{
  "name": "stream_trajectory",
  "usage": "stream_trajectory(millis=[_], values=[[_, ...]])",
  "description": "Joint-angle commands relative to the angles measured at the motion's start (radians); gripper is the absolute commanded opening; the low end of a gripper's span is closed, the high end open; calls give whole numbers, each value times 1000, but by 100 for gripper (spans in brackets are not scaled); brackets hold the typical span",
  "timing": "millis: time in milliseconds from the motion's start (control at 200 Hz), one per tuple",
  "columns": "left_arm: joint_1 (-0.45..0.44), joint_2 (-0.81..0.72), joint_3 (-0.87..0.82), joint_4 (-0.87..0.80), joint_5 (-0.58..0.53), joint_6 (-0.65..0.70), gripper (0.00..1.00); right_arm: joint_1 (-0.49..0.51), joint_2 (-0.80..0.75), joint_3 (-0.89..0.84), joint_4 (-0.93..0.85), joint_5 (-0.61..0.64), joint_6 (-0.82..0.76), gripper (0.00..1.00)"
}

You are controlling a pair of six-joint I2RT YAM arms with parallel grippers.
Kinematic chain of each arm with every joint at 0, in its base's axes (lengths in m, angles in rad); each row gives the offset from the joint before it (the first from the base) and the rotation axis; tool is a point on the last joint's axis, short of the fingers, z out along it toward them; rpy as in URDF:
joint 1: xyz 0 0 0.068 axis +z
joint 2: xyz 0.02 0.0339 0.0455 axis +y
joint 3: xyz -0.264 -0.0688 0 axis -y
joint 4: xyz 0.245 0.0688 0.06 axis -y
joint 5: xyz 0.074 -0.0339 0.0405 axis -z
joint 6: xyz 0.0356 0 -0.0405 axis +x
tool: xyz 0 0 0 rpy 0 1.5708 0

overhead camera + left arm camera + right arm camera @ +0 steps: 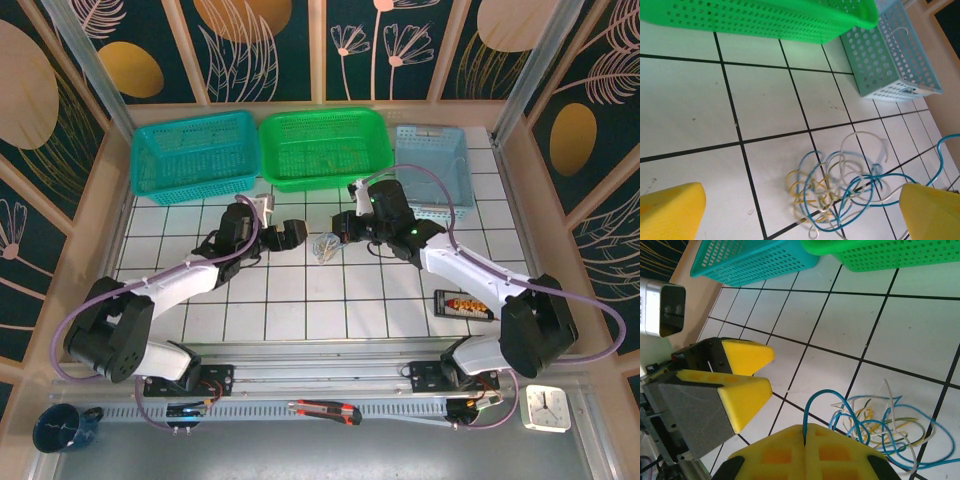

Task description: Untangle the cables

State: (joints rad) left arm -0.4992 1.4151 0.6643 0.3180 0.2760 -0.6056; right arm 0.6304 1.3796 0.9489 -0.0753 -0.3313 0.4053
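Teal basket (195,155), green basket (325,148) and blue basket (432,170) line the bench's (300,320) far edge; clock (547,408), knife (325,410) and mug (62,427) lie beyond its near edge.

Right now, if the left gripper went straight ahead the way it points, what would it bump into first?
Most likely the cables, lying on the tiled table just ahead of the open left gripper. How high it sits above them is hard to judge, so it might skim over them.

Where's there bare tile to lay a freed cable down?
Bare tiles: near side of the cables, between the left arm and right arm; also just in front of the teal basket. Crowded around the cables and the black box.
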Motion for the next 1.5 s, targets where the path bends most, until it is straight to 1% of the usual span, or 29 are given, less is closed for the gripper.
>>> stream_trajectory(millis=[0, 195, 360, 530, 731, 926, 1041, 1101, 1181, 1231, 1281, 1411, 1456, 1496], values=[[5, 19, -14, 67, 52, 33, 99, 5, 16, 1, 43, -17, 21, 0], [5, 48, -18, 96, 129, 44, 99, 5, 49, -20, 90, -34, 47, 0], [5, 58, -42, 164, 198, 35, 99, 8, 73, -19, 105, -36, 59, 0], [3, 63, -66, 204, 231, 42, 99, 8, 83, -16, 114, -37, 67, 0], [-24, 92, -58, 229, 235, 54, 99, 7, 68, -13, 114, -38, 77, 0], [-76, 172, 18, 231, 220, 77, 99, 8, 50, -16, 117, -46, 90, 0], [-90, 226, 60, 246, 198, 84, 98, 7, 38, -21, 123, -55, 100, 0], [-95, 252, 72, 257, 182, 83, 94, 6, 31, -22, 125, -62, 108, 0], [-97, 287, 83, 264, 169, 83, 83, 7, 19, -19, 130, -72, 118, 0], [-97, 292, 83, 267, 169, 83, 75, 8, 7, -12, 133, -78, 124, 0], [-98, 333, 75, 274, 170, 84, 65, 5, -4, -2, 136, -87, 132, 0], [-97, 357, 34, 293, 155, 84, 38, -4, -38, 35, 150, -123, 154, 0], [-97, 362, 17, 297, 149, 83, 31, -11, -47, 46, 158, -143, 166, 0], [-97, 365, 4, 300, 145, 81, 28, -20, -55, 55, 169, -165, 180, 0]])
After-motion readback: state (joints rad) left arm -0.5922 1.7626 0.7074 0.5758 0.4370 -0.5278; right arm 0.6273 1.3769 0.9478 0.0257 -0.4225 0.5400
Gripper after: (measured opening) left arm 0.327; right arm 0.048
